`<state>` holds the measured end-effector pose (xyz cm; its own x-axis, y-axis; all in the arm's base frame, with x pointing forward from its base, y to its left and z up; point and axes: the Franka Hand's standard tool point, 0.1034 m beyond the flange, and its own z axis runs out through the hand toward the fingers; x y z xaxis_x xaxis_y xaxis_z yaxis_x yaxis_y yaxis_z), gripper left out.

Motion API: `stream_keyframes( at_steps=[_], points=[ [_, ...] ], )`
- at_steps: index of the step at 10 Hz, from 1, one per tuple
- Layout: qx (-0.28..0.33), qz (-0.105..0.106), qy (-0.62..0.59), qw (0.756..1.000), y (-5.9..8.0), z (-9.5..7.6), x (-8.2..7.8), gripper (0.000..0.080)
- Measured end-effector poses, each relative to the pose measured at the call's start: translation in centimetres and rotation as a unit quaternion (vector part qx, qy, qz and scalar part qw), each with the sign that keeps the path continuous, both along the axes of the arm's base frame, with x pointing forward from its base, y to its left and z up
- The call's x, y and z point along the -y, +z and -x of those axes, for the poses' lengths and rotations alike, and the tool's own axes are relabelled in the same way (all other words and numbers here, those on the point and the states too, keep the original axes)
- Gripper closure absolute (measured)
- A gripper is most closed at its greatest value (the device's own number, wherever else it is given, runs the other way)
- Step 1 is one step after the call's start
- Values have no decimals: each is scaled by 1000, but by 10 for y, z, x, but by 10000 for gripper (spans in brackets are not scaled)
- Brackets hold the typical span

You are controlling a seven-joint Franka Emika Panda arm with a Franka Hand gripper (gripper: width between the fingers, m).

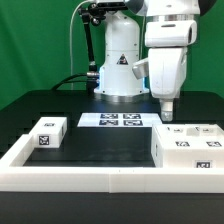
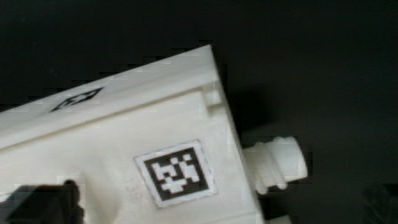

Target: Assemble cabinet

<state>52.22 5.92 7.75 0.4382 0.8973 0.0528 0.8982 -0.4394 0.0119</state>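
Observation:
A large white cabinet body [image 1: 186,146] with marker tags lies at the exterior view's right, inside the white border. A small white cabinet part [image 1: 47,133] with a tag lies at the left. My gripper [image 1: 168,103] hangs just above the far left corner of the cabinet body and holds nothing. In the wrist view the cabinet body [image 2: 125,130] fills the lower left of the frame, with a tag [image 2: 175,172] and a round white knob [image 2: 281,165] on its edge. One dark finger [image 2: 36,205] shows at the picture's edge, so the gripper [image 2: 196,212] looks open above the part.
The marker board [image 1: 122,121] lies flat on the black table in front of the robot base [image 1: 119,70]. A low white border wall [image 1: 90,178] runs along the front and left sides of the work area.

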Motion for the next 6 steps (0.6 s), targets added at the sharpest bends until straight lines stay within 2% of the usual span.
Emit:
stream_keyframes(
  at_steps=[2,3,4,5,6],
  points=[
    [-6,-18,-128,992,-8,3,10,2],
    [-16,-27,-225,974,-10,6,12,2],
    [-20,-30,-297,954,-11,9,6,2],
    [-30,-30,-383,923,-13,13,-5,2],
    [-38,-36,-446,894,-14,14,-8,2]
  ],
)
